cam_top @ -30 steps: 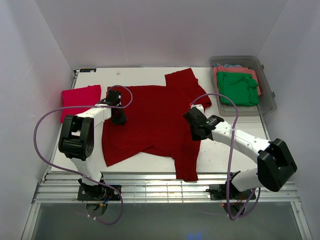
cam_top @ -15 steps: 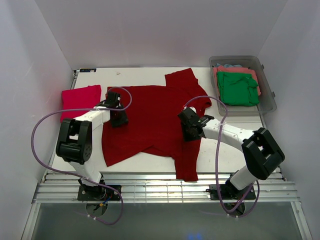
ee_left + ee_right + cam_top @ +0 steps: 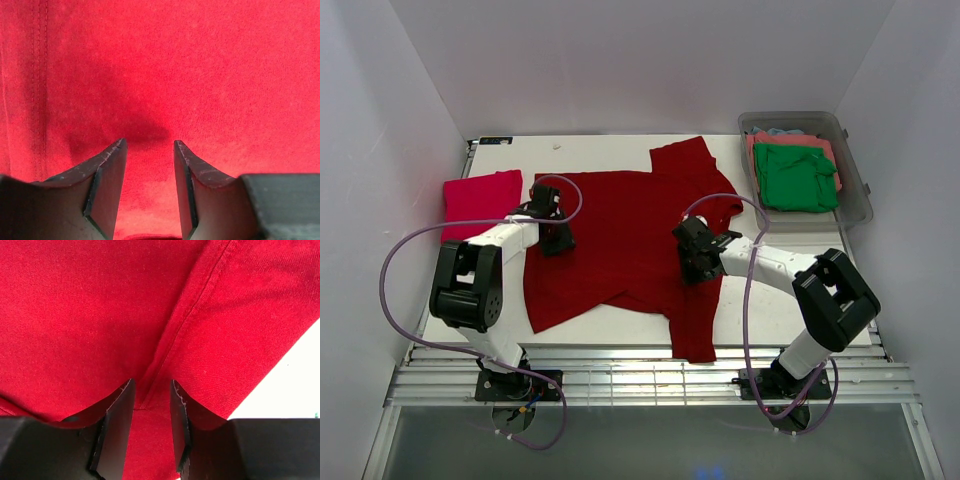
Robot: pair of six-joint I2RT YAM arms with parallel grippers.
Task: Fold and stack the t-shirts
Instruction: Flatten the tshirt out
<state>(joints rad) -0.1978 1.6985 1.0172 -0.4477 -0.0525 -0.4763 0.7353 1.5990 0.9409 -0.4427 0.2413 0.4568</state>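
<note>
A dark red t-shirt point(image 3: 620, 225) lies spread out in the middle of the table, one sleeve pointing to the back and one toward the near edge. My left gripper point(image 3: 556, 238) stands open over its left side, and red cloth point(image 3: 200, 75) lies flat under the gap between the left gripper's point(image 3: 149, 142) fingers. My right gripper point(image 3: 692, 262) stands open over the shirt's right side. In the right wrist view a seam point(image 3: 190, 320) runs into the gap of the right gripper point(image 3: 151, 382). A folded pinkish-red t-shirt point(image 3: 480, 200) sits at the left.
A clear grey tub point(image 3: 855, 175) at the back right holds a folded green shirt point(image 3: 795, 178) on a coral one point(image 3: 790, 140). White walls enclose the table point(image 3: 610, 148) on three sides. Purple cables loop from both arms.
Both grippers have opened. My right gripper has slid left, further onto the dark red shirt. The left gripper has barely moved.
</note>
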